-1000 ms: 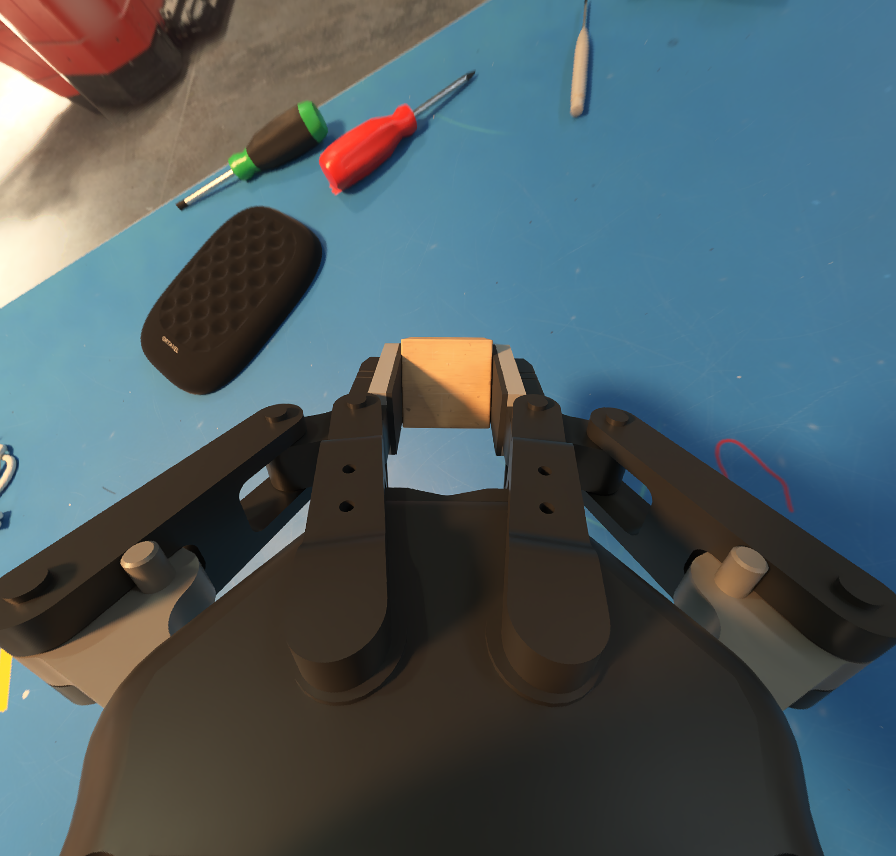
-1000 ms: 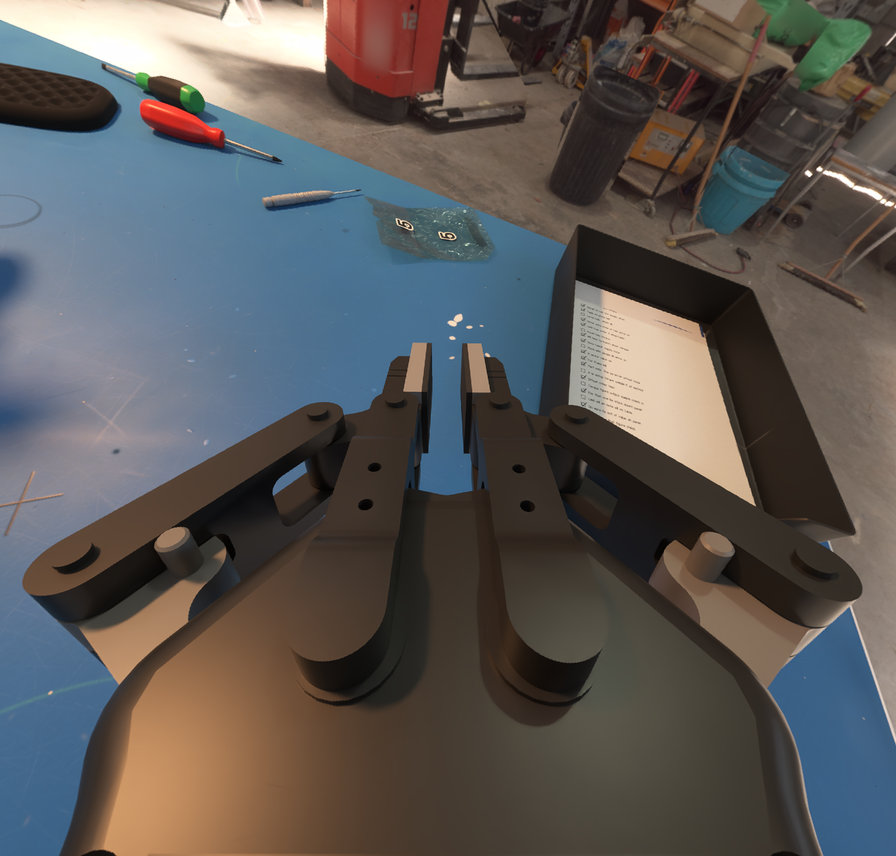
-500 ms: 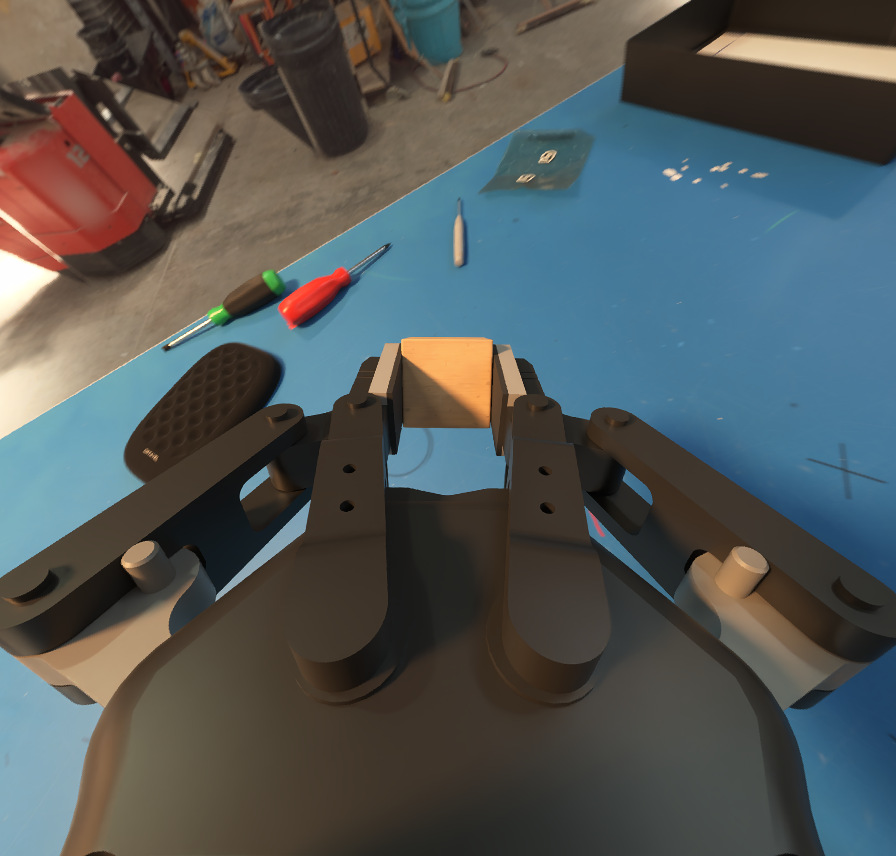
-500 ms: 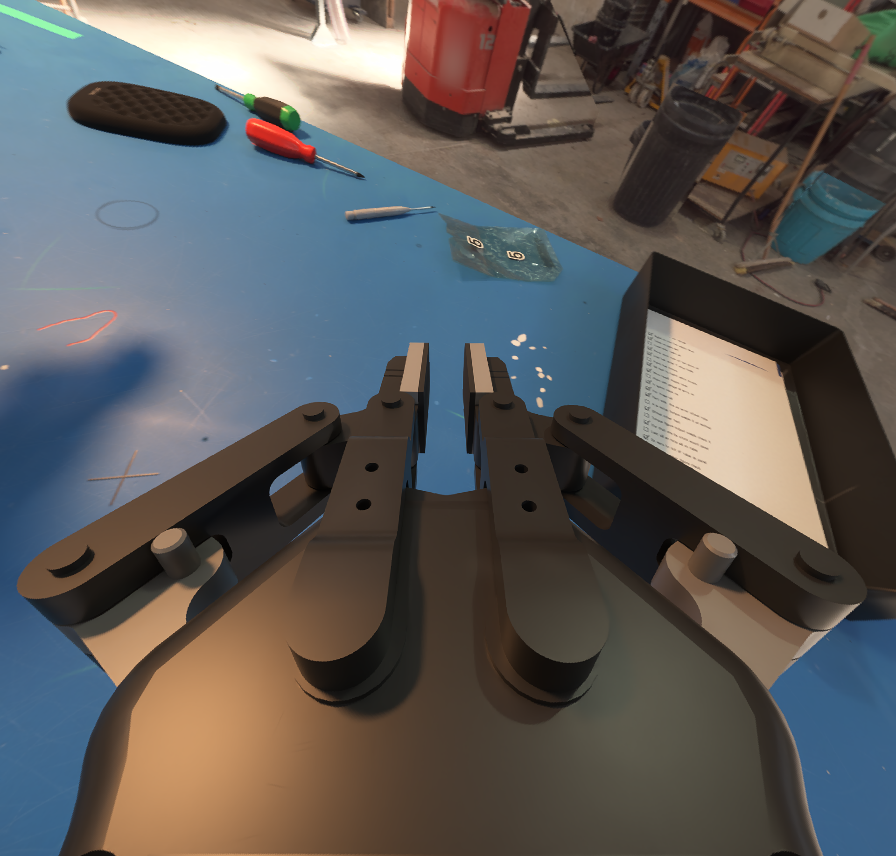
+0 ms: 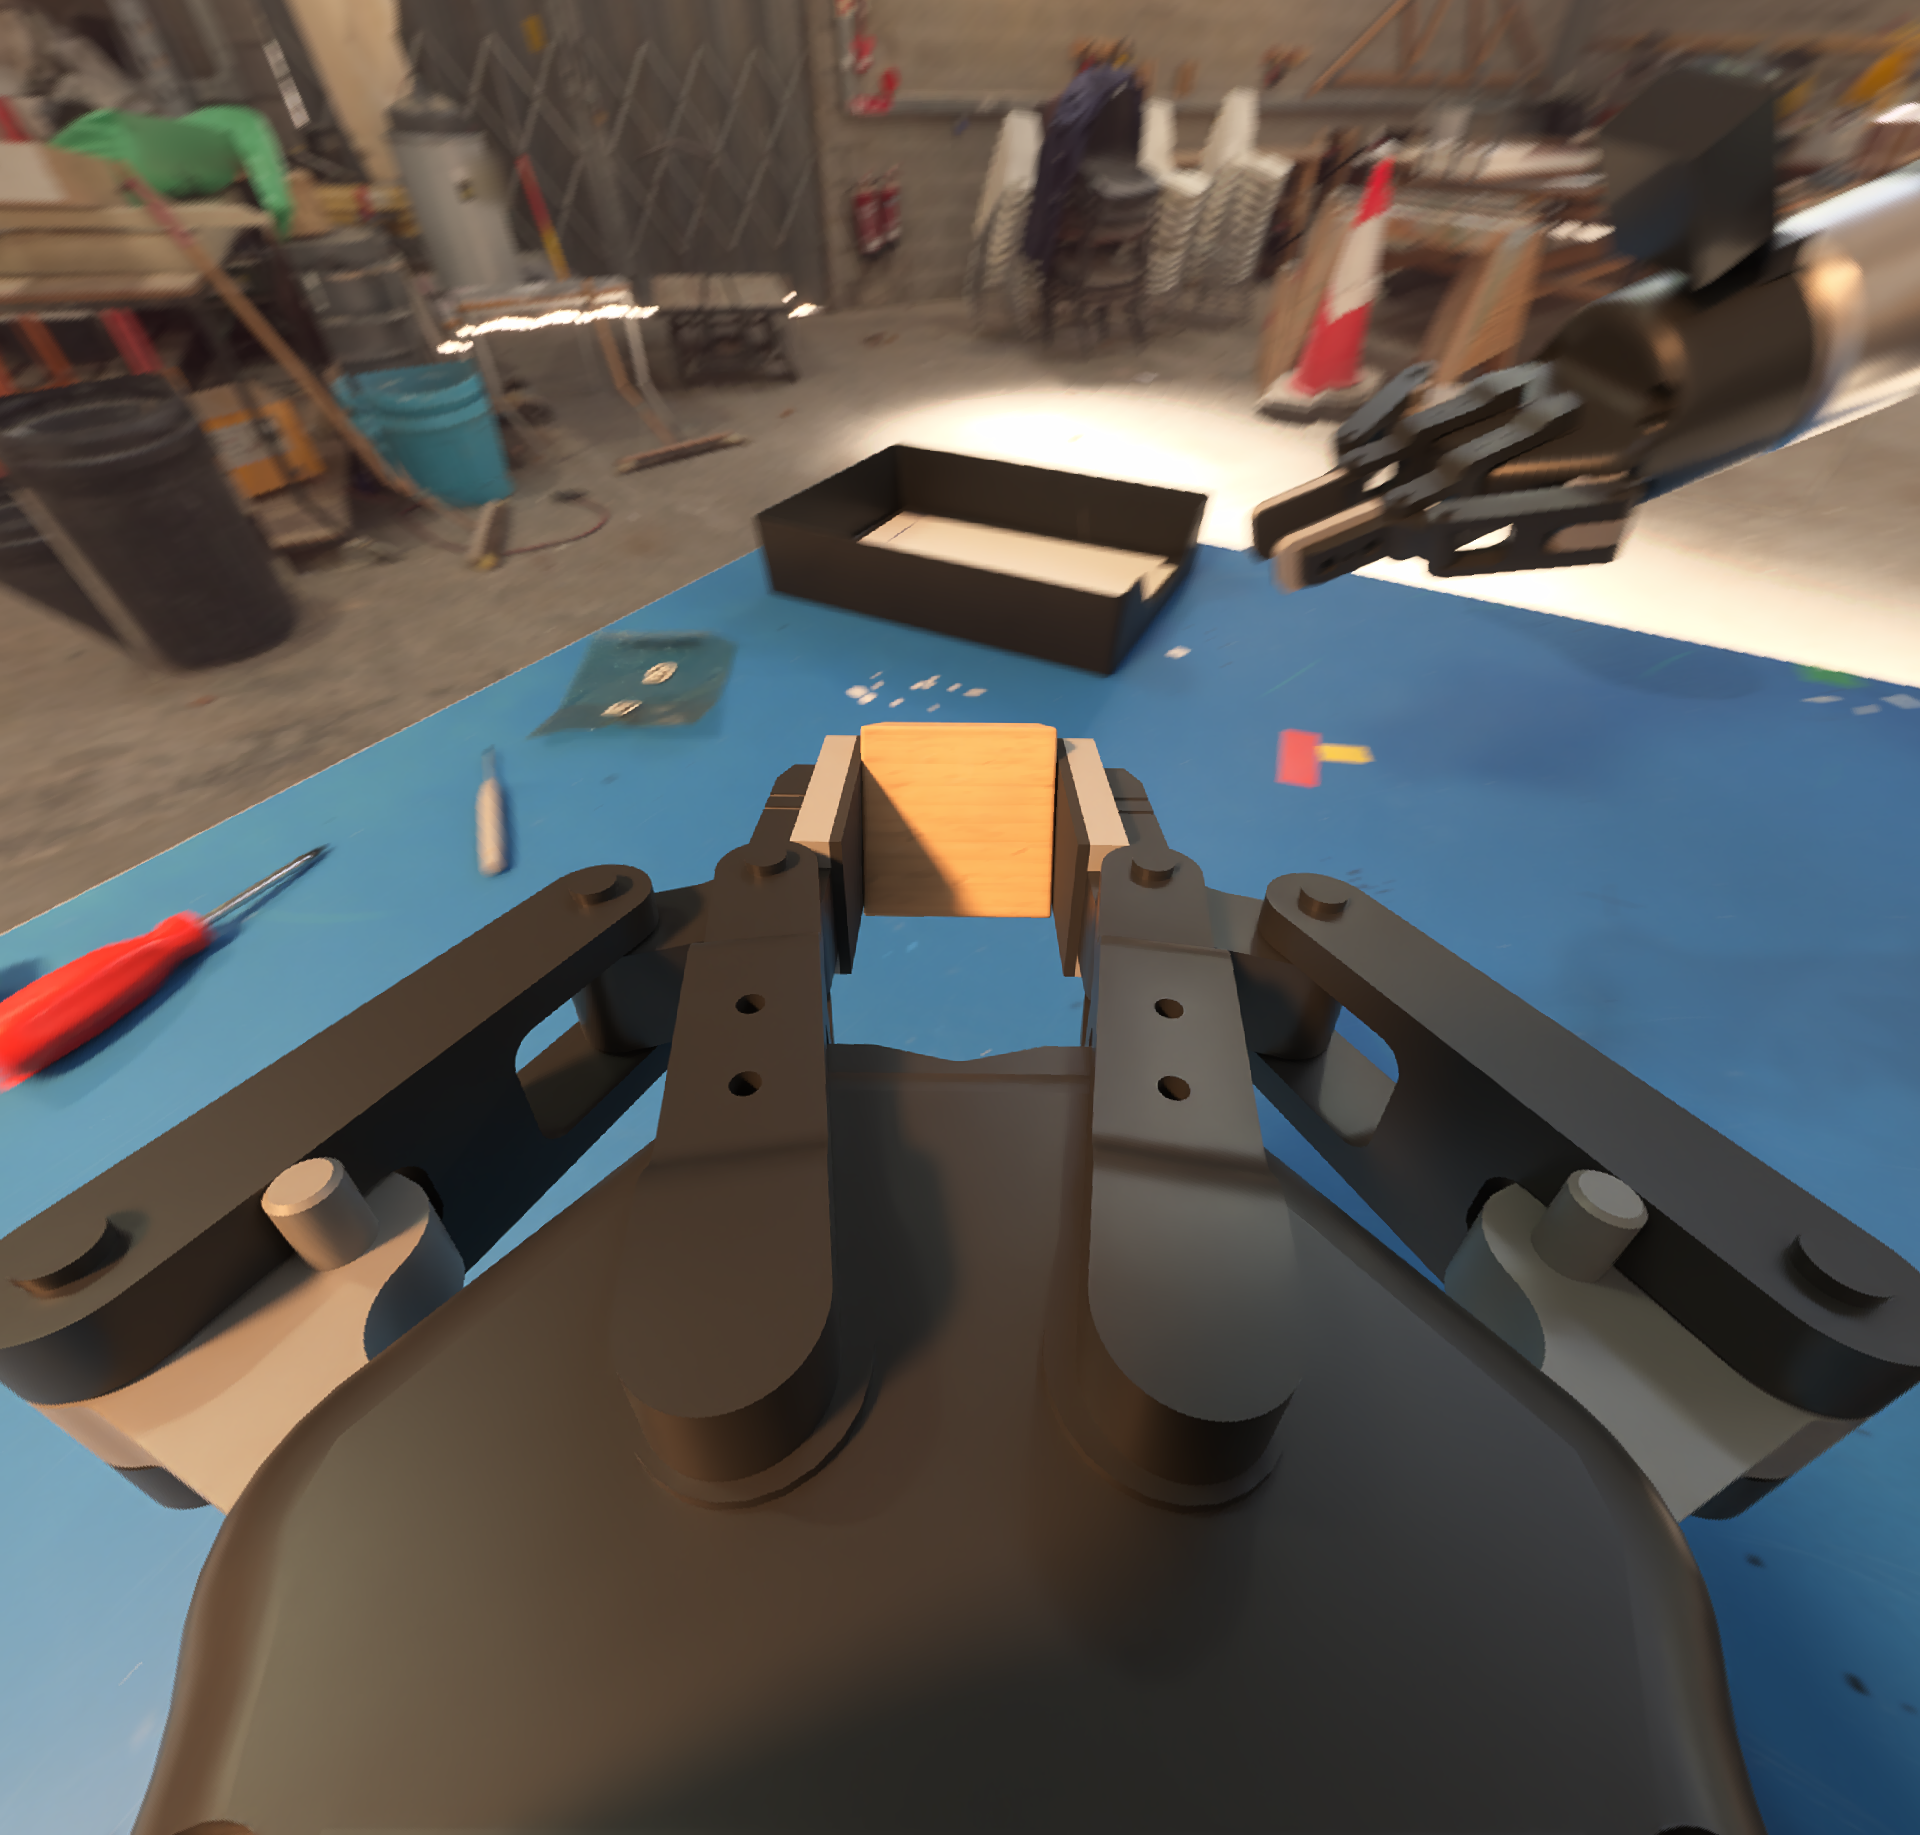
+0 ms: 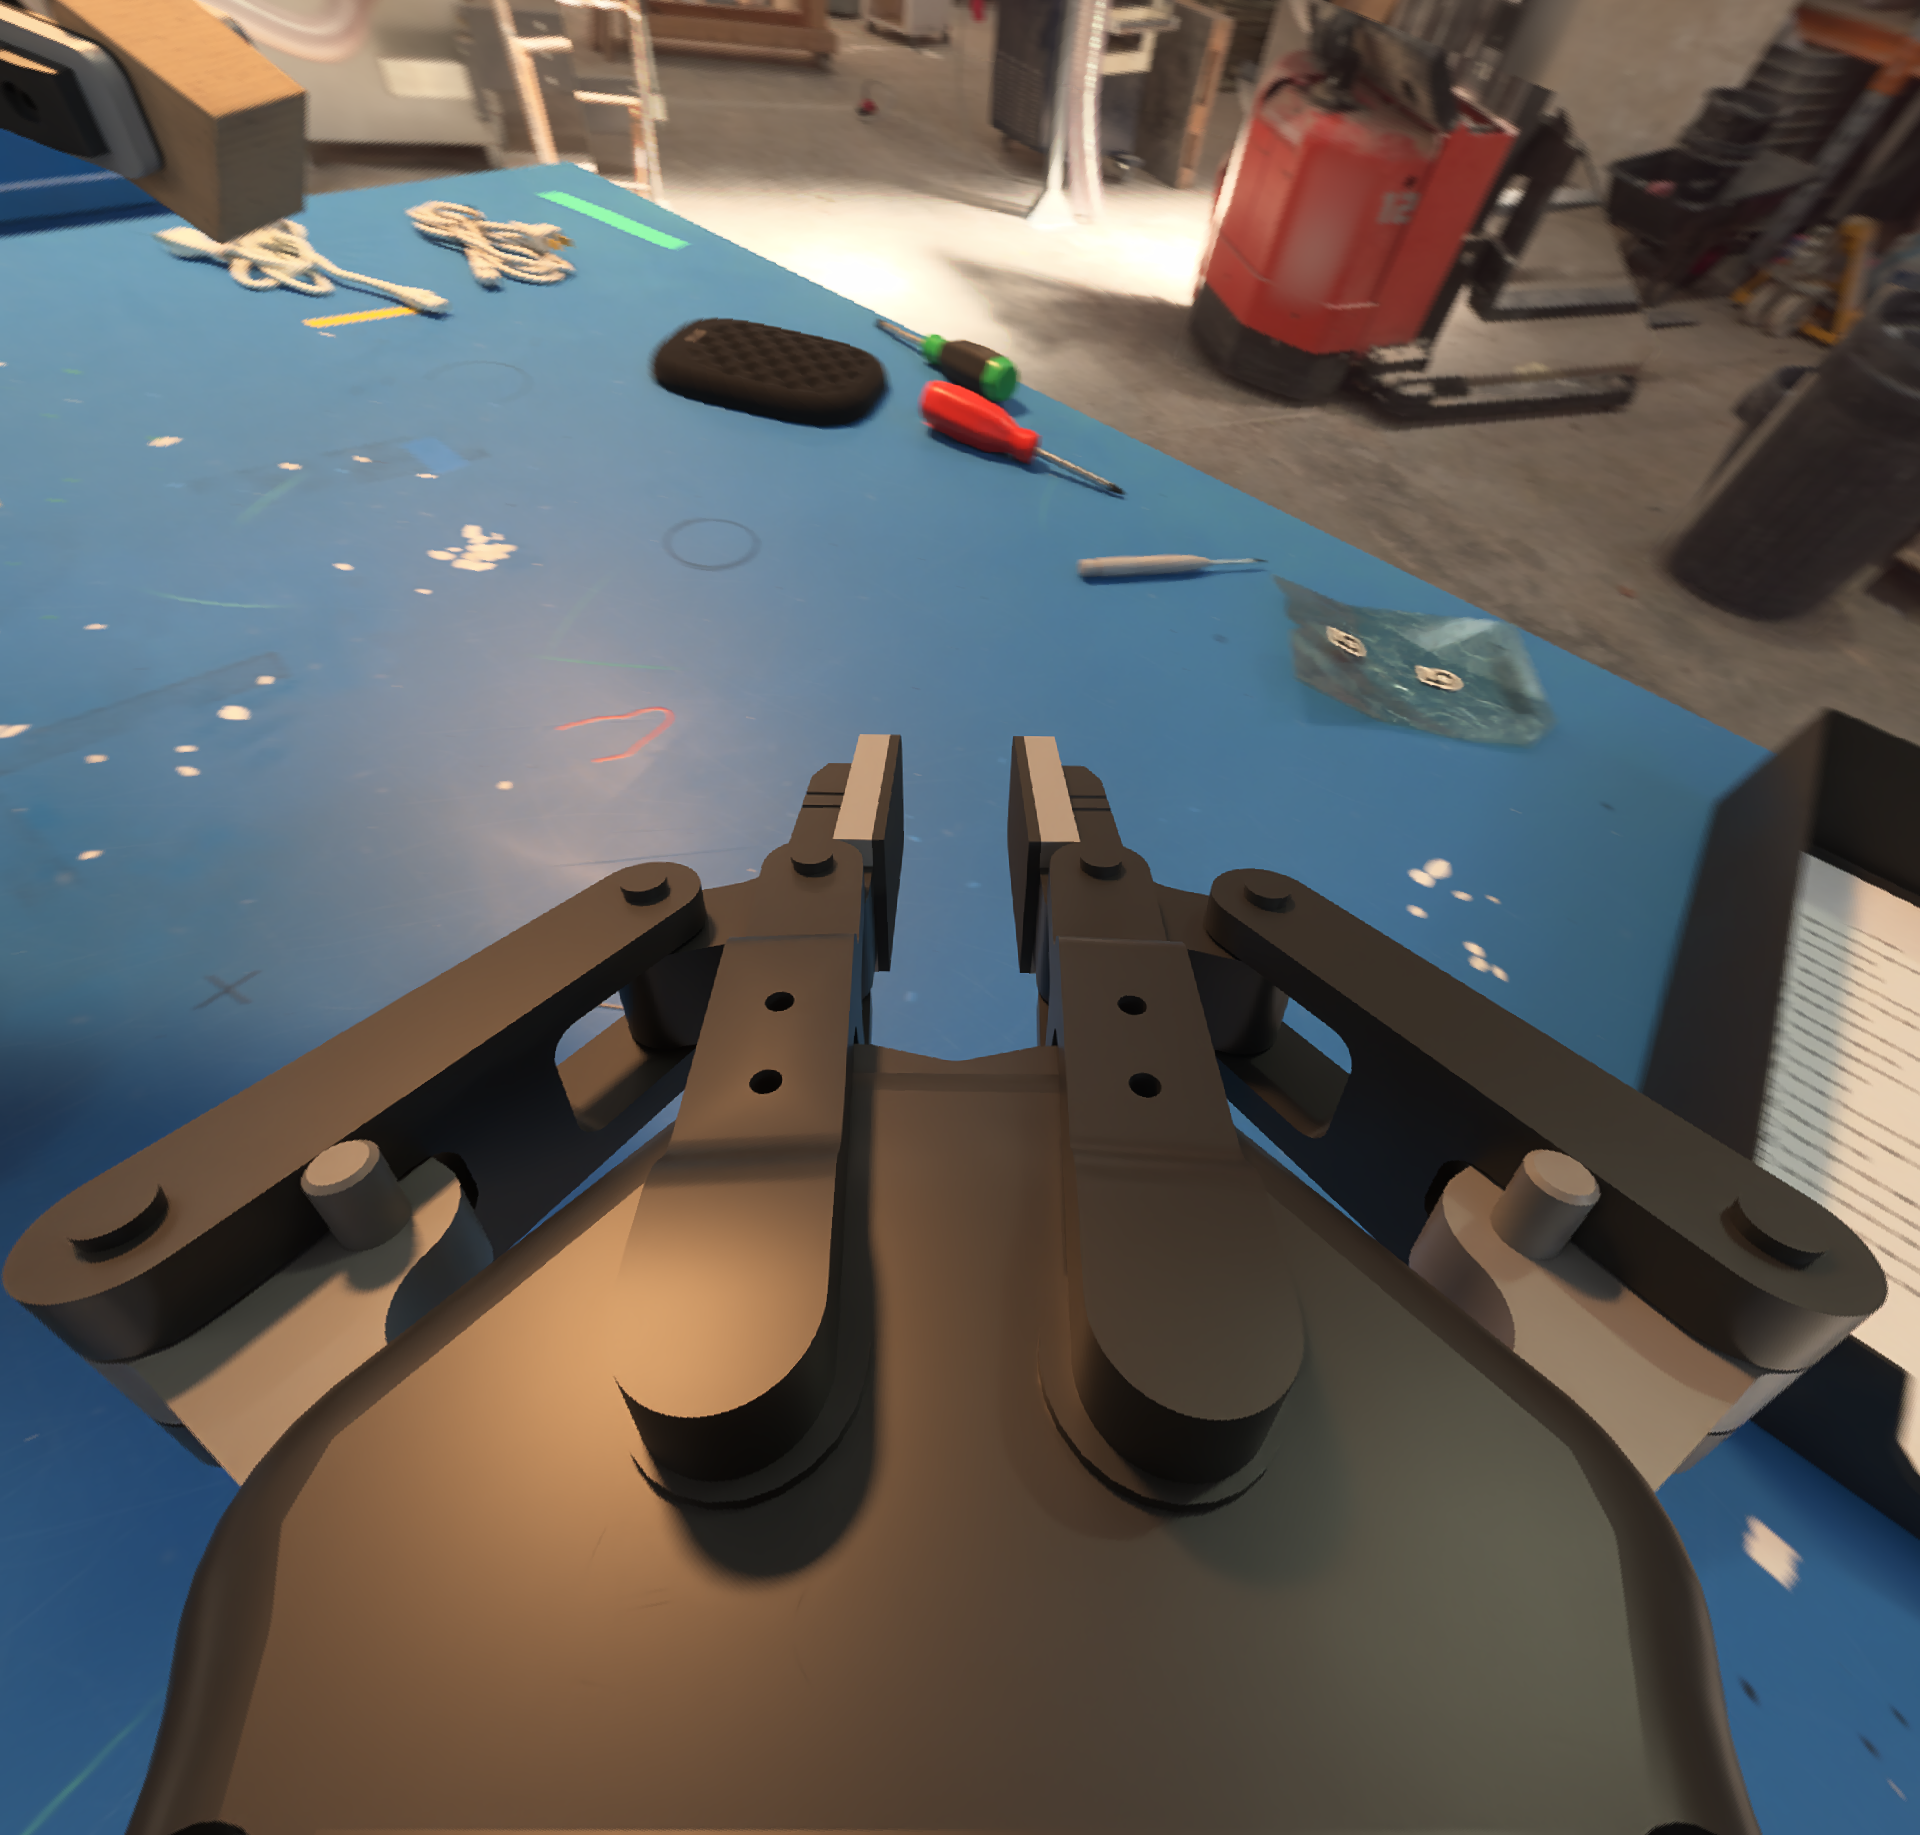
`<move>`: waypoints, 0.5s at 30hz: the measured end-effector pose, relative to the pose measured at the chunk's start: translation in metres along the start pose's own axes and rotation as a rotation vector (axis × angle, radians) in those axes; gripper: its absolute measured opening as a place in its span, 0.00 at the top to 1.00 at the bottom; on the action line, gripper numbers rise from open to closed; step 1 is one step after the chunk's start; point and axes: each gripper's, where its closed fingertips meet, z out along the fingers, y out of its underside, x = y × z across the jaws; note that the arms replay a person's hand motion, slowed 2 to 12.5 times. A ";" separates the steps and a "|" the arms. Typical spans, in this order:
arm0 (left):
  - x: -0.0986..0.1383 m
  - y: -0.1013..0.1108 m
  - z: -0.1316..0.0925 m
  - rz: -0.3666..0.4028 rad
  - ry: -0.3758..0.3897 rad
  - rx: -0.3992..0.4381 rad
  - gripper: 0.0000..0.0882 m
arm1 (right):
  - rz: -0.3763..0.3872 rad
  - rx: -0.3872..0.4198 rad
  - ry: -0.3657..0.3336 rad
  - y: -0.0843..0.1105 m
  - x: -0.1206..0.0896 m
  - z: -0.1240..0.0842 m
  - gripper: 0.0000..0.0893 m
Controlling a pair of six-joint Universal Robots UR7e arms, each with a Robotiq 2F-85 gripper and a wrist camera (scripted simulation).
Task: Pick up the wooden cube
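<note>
The wooden cube [image 5: 957, 835] is clamped between the pads of my left gripper [image 5: 957, 798] and held clear above the blue table [image 5: 1558, 902]. In the right wrist view the cube [image 6: 223, 112] shows at the top left, in the air above the table, still in the left gripper's fingers [image 6: 73, 71]. My right gripper [image 6: 956, 793] is empty, its fingers a narrow gap apart, hovering over the table. It also shows in the left wrist view [image 5: 1299, 549], at the upper right, above the table's far edge.
A black tray [image 5: 977, 606] holding a sheet stands at the far edge, also at the right of the right wrist view [image 6: 1756, 954]. Along the table's edge lie a red screwdriver [image 6: 982, 421], a green-black screwdriver [image 6: 966, 360], a black pad [image 6: 771, 370], a small pick [image 6: 1143, 566], a plastic bag [image 6: 1413, 673] and white cords [image 6: 488, 242].
My left gripper has risen and tilted up with the cube, so the room now shows. My right gripper has swung left and its fingers stand slightly wider apart.
</note>
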 end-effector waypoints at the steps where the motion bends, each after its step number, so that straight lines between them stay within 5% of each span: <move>1: 0.009 -0.004 0.000 -0.005 0.039 0.024 0.66 | 0.000 0.007 -0.028 -0.002 -0.007 0.001 0.79; 7: 0.053 -0.018 0.000 -0.052 0.229 0.119 0.66 | -0.008 0.035 -0.193 -0.011 -0.050 0.005 0.74; 15: 0.083 -0.022 0.001 -0.113 0.356 0.177 0.66 | -0.010 0.070 -0.395 -0.022 -0.102 0.005 0.66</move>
